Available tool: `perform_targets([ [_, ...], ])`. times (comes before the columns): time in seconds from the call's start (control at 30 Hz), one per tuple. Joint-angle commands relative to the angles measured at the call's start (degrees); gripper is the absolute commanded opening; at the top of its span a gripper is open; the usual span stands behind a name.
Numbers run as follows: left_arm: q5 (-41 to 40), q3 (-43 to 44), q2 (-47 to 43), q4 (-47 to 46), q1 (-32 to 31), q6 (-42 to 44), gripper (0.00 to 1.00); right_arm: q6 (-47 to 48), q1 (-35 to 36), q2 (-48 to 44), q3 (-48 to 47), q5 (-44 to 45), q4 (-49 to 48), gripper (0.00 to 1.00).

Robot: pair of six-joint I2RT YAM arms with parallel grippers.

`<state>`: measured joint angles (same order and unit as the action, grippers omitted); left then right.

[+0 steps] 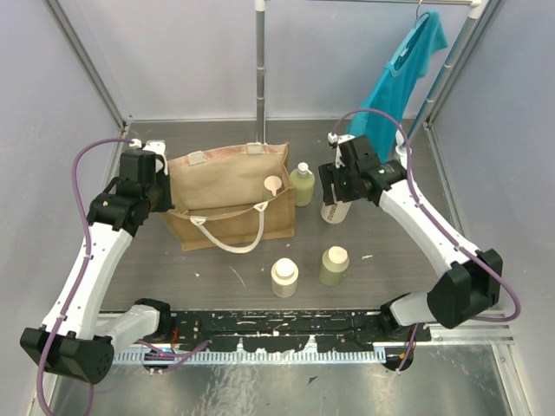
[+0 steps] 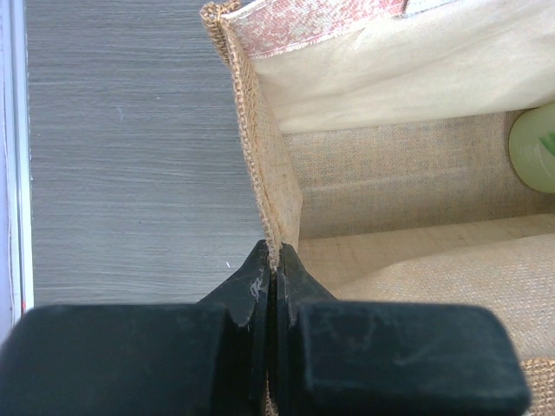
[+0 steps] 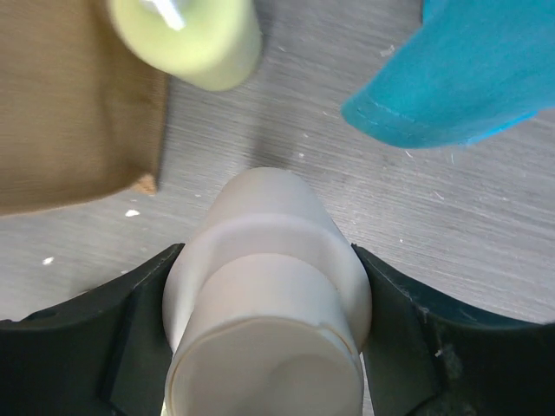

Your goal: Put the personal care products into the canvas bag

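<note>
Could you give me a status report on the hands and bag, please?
Left hand shut on bag rim. Right hand shut on cream bottle. Green bottle between it and bag.

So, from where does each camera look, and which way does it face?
Top external: above and behind, looking down; left arm, right arm, canvas bag show.
Left wrist: on that wrist, looking along the left pincer, shut on the bag's rim.
Right wrist: on that wrist, looking down past the right pincer gripping a cream bottle.
Shared: top and right wrist both show the pale green bottle.

Tan canvas bag (image 1: 221, 186), teal shirt (image 1: 403, 69) — pale green bottle (image 1: 332, 273), cream bottle (image 3: 269, 295).
</note>
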<state>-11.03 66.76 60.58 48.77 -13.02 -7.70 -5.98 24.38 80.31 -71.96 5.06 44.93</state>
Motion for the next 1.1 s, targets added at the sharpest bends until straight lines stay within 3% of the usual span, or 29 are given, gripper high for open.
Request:
perform_targets([
  [0.0,-0.72,1.28,0.02,-1.27,0.13,-0.09,0.07,-0.53,0.52,-5.46,-10.78,-7.65,-2.16,0.01],
  [0.4,-0.76,0.53,0.18,-1.23,0.16,-1.19,0.03,-2.63,0.55,6.38,-47.77,-24.25,-6.68,0.01],
  [0.53,-0.49,0.65,-0.02,-1.28,0.13,-1.35,0.02,-6.33,1.26,11.93,-49.66,-29.75,-10.75,0.01],
  [1.07,0.26,1.08,-0.24,-1.18,0.11,-1.15,0.0,-3.81,17.08,25.21,-50.69,-23.78,-10.85,0.01],
])
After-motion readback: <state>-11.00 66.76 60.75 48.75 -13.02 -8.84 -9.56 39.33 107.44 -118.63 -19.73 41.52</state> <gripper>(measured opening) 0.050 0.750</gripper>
